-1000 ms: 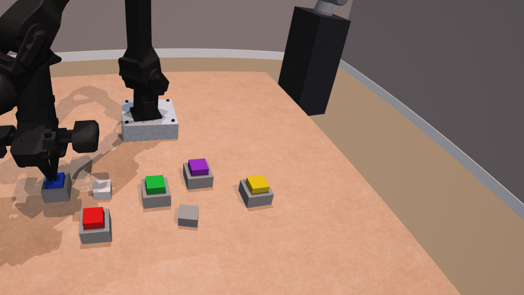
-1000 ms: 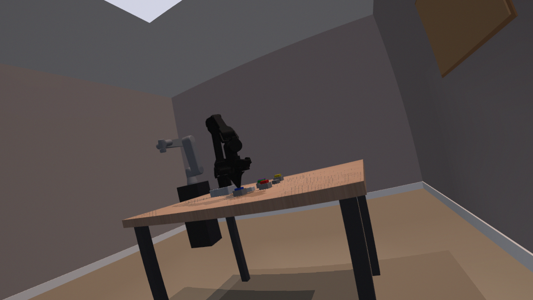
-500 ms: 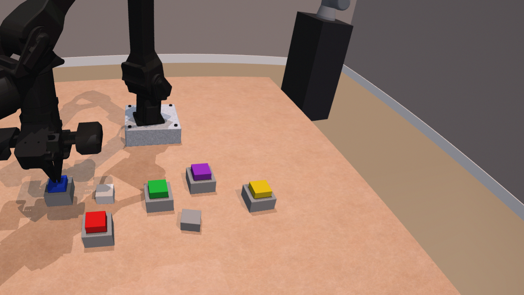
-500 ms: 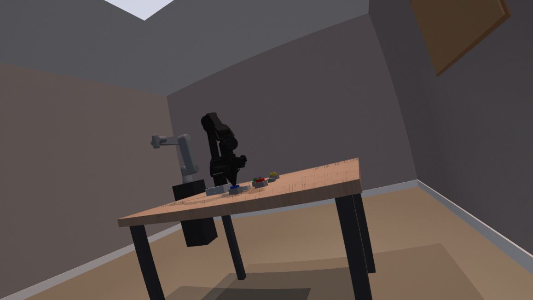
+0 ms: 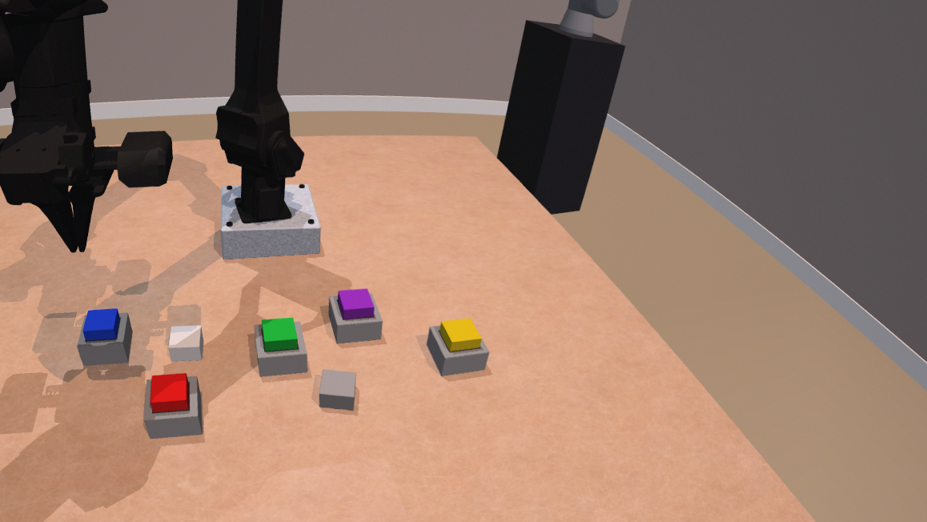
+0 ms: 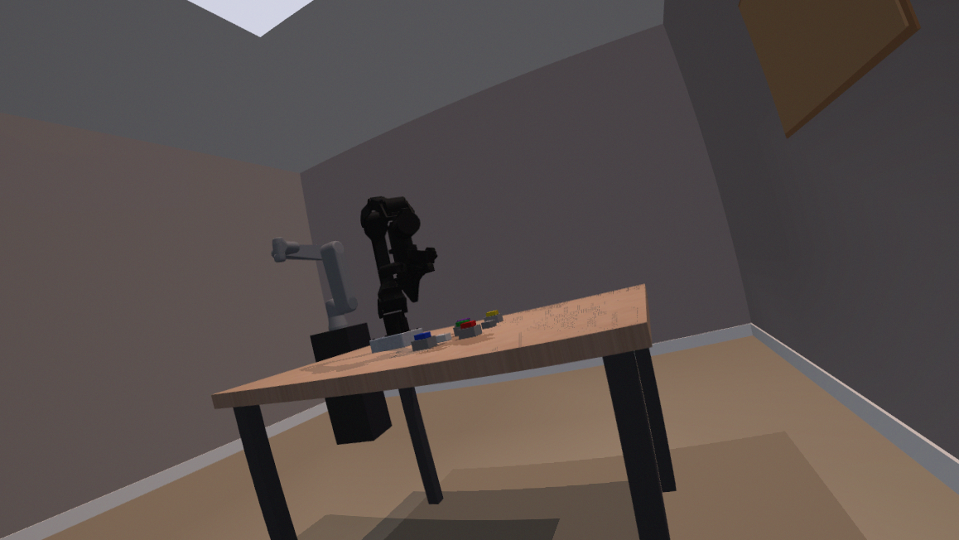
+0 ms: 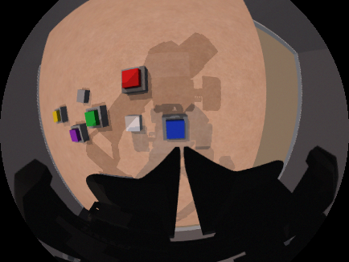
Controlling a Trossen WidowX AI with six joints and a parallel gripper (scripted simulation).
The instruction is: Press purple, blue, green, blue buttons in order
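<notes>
The blue button [image 5: 102, 323] [image 7: 174, 129] [image 6: 421, 336] sits on its grey base at the left of the table, standing up at full height. My gripper [image 5: 76, 246] [image 7: 181, 150] [image 6: 415, 296] is shut and empty, pointing down and hanging well above the blue button. The green button [image 5: 279, 333] [image 7: 92, 117] stands right of it, and the purple button [image 5: 355, 303] [image 7: 74, 133] is further right and a bit farther back.
A red button [image 5: 170, 391] [image 7: 131, 78] and a yellow button [image 5: 460, 334] [image 7: 57, 115] also stand on the table. A white block [image 5: 185, 341] [image 7: 133, 123] lies between blue and green. A grey block [image 5: 338, 387] [image 7: 81, 96] lies in front of the green button. The arm's base [image 5: 270, 228] is behind.
</notes>
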